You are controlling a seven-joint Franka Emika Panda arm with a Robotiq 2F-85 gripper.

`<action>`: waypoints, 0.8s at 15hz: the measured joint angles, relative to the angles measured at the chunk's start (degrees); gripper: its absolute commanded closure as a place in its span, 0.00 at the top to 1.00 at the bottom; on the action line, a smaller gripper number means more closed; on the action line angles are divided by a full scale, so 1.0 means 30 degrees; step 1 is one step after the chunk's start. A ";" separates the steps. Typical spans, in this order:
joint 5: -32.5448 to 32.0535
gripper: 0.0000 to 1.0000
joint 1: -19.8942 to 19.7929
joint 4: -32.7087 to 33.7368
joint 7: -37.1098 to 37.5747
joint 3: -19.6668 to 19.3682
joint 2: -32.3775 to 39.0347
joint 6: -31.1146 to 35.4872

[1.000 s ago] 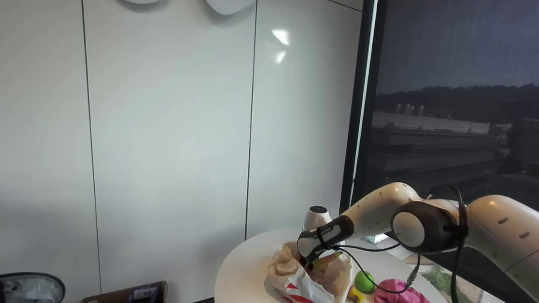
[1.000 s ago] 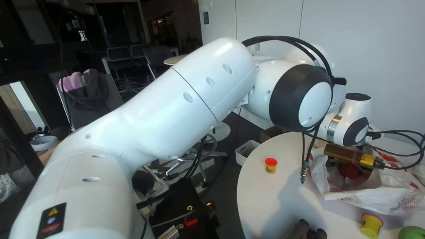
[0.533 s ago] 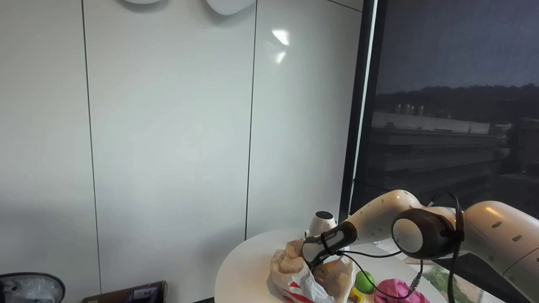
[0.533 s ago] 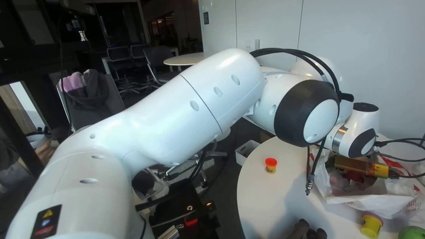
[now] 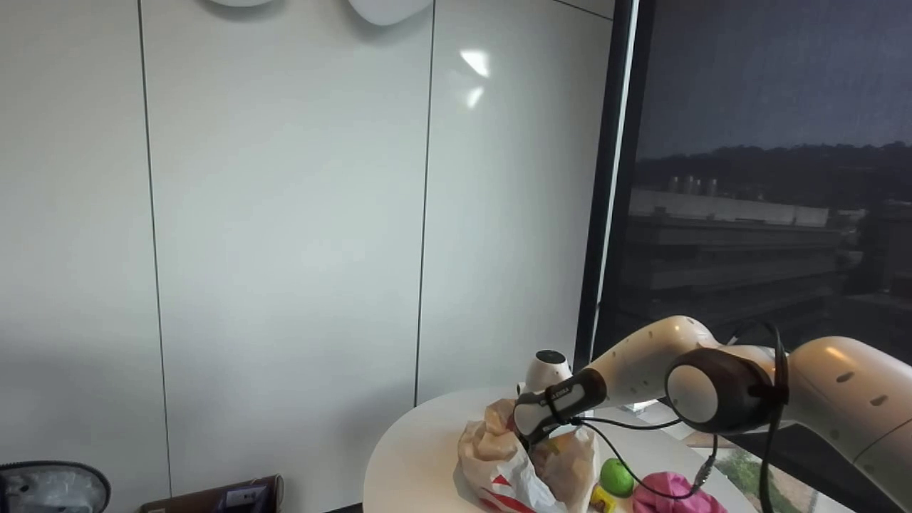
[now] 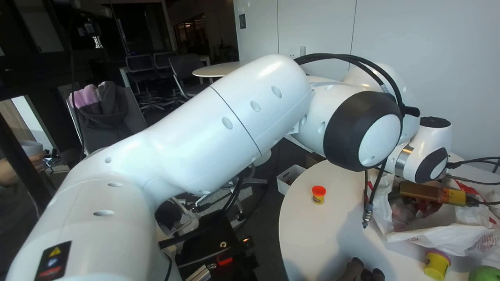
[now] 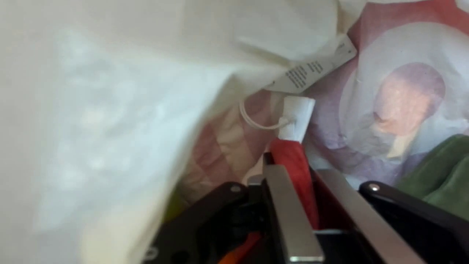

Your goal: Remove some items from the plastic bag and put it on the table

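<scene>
- I have the pincer (image 7: 298,172) down in the bag (image 6: 441,234), drawn nearly together and pinching a soft-looking red item (image 7: 293,161); a white tag (image 7: 300,113) pokes out past it near the centre of the wrist view. I judge that item gripped but not yet out.
- Left inside, as far as I see: a green item (image 7: 439,179) at the right edge of the wrist view and a yellow sliver (image 7: 175,207) at its lower left; anything deeper is hidden from me. The bag's wall fills the left of that frame, close beside the pincer, so a sideways lift might snag it.
- In both exterior views a yellow tub (image 6: 436,267) and a green ball (image 5: 616,477) sit lower right, near the bag, on the worktop (image 6: 304,230); a pink bundle (image 5: 673,495) shows in an exterior view. I can't tell which came from the bag; I take the job to be partway through.
- Farther along, a red-lidded tub (image 6: 318,195) stands well apart from the bag. The worktop around it looks my best room, though a hanging cable end (image 6: 367,214) might catch.
- The worktop's curved edge runs past that tub, so I'd release well inside it.
- Behind stands a white wall (image 5: 285,249); I can't judge the gap.
</scene>
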 measured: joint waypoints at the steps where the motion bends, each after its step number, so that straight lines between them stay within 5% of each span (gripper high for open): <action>1: -0.0135 0.09 0.0096 -0.0009 0.0135 -0.0205 -0.0259 -0.0651; 5: -0.0697 0.09 0.0932 0.0044 0.1661 -0.1410 -0.1795 -0.5274; 12: 0.0233 0.08 0.0796 0.1405 0.2016 -0.0941 -0.3705 -1.5443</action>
